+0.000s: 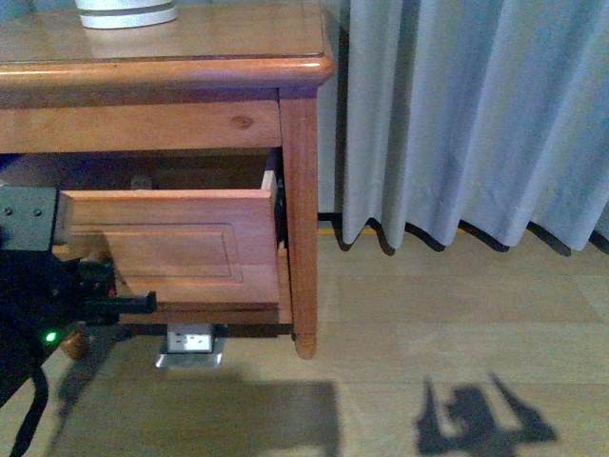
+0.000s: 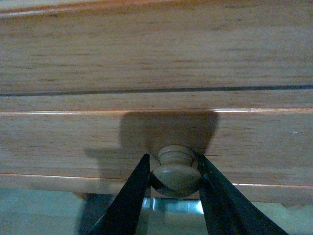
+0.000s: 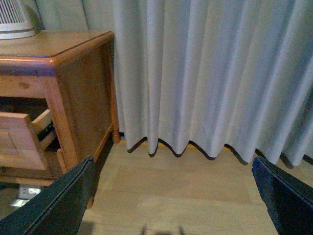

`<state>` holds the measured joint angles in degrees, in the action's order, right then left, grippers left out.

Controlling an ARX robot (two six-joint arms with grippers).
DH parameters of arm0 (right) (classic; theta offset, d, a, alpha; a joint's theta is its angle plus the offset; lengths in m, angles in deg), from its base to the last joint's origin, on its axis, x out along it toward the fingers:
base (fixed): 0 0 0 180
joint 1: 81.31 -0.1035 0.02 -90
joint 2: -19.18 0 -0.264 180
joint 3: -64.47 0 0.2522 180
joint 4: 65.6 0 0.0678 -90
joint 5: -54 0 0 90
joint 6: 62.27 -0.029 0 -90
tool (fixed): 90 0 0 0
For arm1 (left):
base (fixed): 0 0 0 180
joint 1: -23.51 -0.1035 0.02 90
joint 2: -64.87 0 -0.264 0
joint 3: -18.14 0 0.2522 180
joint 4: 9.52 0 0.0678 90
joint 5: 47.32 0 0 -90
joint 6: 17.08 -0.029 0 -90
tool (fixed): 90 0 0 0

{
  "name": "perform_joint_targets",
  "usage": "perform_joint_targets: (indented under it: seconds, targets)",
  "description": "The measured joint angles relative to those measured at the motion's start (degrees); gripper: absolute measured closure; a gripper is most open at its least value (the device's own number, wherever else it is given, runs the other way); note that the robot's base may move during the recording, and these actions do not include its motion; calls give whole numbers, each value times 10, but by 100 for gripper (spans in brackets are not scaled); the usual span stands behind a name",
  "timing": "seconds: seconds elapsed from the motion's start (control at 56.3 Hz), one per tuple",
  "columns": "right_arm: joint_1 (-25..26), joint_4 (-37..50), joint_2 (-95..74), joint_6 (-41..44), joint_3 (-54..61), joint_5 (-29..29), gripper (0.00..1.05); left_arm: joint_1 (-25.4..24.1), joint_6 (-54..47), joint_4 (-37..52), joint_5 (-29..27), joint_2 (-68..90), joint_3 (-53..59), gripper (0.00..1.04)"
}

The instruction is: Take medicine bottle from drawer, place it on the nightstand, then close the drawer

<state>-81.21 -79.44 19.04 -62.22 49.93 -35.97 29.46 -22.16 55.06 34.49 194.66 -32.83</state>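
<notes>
While front view hides it, wrist view shows left gripper (image 2: 174, 160) fingers (image 2: 136, 192) clamping the drawer (image 1: 171, 238) knob (image 2: 177, 172); right gripper (image 3: 172, 162) splayed wide, empty.

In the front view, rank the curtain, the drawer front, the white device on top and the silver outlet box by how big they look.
Largest: curtain.
Then drawer front.
The white device, cropped by the frame, and the outlet box look about alike; unranked.

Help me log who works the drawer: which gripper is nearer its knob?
Left. The left gripper clamps the knob between its fingers; the right gripper hangs open beside the nightstand, facing the curtain, clear of the knob.
</notes>
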Motion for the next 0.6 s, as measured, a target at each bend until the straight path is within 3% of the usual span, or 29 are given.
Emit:
perform_joint_targets:
  seconds: [0.195, 0.604]
  targets:
    - [0, 0, 0, 0, 0, 0, 7, 7, 0, 12, 1, -28, 78, 80]
    - [0, 0, 0, 0, 0, 0, 7, 10, 0, 16, 6, -29, 98, 80]
